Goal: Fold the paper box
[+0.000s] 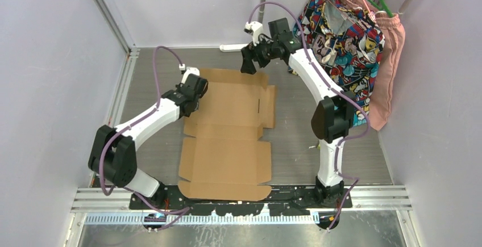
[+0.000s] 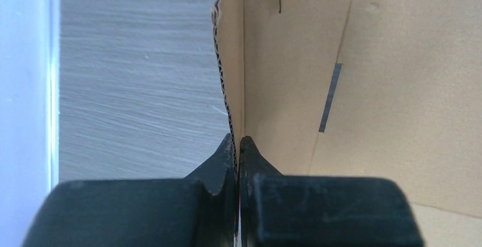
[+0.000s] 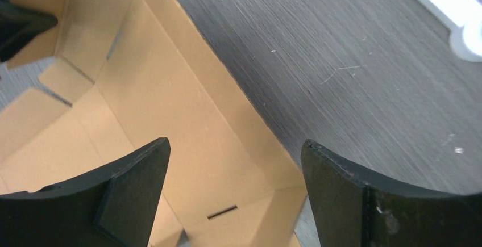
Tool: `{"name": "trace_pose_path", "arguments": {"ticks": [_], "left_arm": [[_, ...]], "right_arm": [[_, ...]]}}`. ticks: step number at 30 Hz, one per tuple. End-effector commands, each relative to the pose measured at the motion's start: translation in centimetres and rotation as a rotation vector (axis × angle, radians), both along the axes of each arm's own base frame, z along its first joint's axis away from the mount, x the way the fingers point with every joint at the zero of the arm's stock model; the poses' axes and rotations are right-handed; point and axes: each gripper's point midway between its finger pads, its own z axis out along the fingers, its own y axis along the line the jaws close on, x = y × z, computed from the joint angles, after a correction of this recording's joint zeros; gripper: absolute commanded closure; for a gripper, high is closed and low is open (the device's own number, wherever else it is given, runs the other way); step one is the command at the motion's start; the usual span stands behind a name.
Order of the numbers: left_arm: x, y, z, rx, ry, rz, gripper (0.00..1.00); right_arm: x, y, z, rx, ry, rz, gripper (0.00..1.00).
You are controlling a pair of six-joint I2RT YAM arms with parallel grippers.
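one brown corrugated paper box (image 1: 227,145), raised flap (image 2: 232,59) clamped in left tool (image 2: 237,143), right tool (image 3: 234,145) spread wide, holding nothing

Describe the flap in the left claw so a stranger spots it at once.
A brown paper box lies spread on the grey table. On its far panel's left edge, one narrow flap stands upright, pinched in the left claw, unlike the flat flaps near the arm bases.
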Motion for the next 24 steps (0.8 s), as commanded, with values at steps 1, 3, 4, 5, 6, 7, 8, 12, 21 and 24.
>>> {"name": "trace_pose_path", "arguments": {"ticks": [1, 3, 4, 5, 6, 7, 8, 12, 21, 24], "left_arm": [[2.7, 0.7, 6.0, 0.032, -0.302, 0.019, 1.0], [3.1, 0.4, 7.5, 0.016, -0.381, -0.002, 1.0], [3.2, 0.3, 8.0, 0.008, -0.407, -0.017, 1.0], [3.4, 0.0, 8.7, -0.002, -0.439, -0.03, 1.0], [3.7, -0.4, 9.2, -0.016, -0.461, -0.056, 1.0], [3.9, -0.7, 9.7, -0.023, -0.48, -0.076, 1.0], [4.1, -1.0, 10.0, -0.027, -0.486, -0.097, 1.0], [5.0, -3.2, 11.6, -0.075, -0.532, -0.21, 1.0], [5.0, -5.9, 12.5, -0.152, -0.542, -0.35, 1.0], [4.9, -6.4, 12.2, -0.161, -0.532, -0.376, 1.0]], "right_arm": [[-1.0, -1.6, 6.6, -0.004, -0.237, 0.078, 0.09], [-2.0, -1.7, 6.9, 0.002, -0.243, 0.115, 0.09], [-2.4, -1.7, 7.0, 0.008, -0.251, 0.121, 0.09], [-2.7, -1.6, 7.3, 0.018, -0.258, 0.126, 0.09], [-2.9, -1.6, 7.8, 0.021, -0.275, 0.123, 0.09], [-2.9, -1.6, 7.8, 0.014, -0.288, 0.116, 0.09], [-2.9, -1.5, 7.8, -0.002, -0.307, 0.106, 0.09], [-3.7, -0.5, 6.8, -0.082, -0.345, 0.124, 0.1], [-2.5, 0.1, 5.6, -0.167, -0.395, 0.063, 0.19], [-1.9, -0.3, 6.1, -0.183, -0.432, 0.03, 0.22]]}}
